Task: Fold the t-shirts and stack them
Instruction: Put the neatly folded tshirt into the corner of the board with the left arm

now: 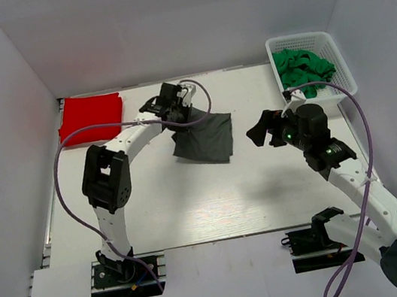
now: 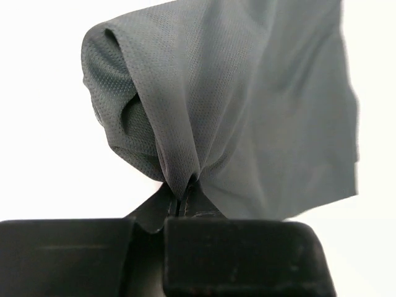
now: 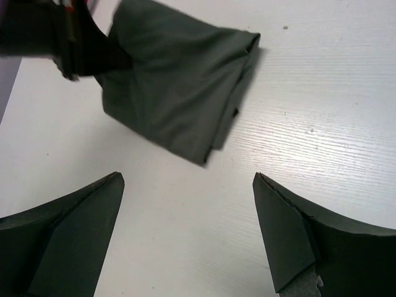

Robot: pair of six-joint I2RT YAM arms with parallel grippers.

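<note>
The left tool (image 1: 179,116) is pressed together on a gathered bit of the dark charcoal grey soft cloth t-shirt (image 1: 209,141). In the left wrist view its black fingers (image 2: 241,253) meet on a bunched fold where the left tool (image 2: 179,207) grips, and the mesh-textured dark charcoal grey soft cloth t-shirt (image 2: 260,111) fans out beyond that pinch. This shirt sits near the middle of the white wood-grain bench (image 1: 215,199), roughly folded into a compact, slightly skewed rectangle, with its upper left corner drawn toward the pinching fingers. From the right wrist view the same garment (image 3: 179,93) lies in doubled layers on the bench (image 3: 309,93), its folded edges showing along the right side. The right tool (image 1: 259,132) hovers just to the right of the garment, apart from it, with its two dark fingers spread wide around bare bench and holding nothing (image 3: 187,179). The bright red cloth t-shirt (image 1: 90,117) lies folded flat in the far left corner of the bench, well apart from the grey one. A white plastic lattice basket (image 1: 300,36) stands at the far right corner, holding crumpled green cloth (image 1: 305,66).
</note>
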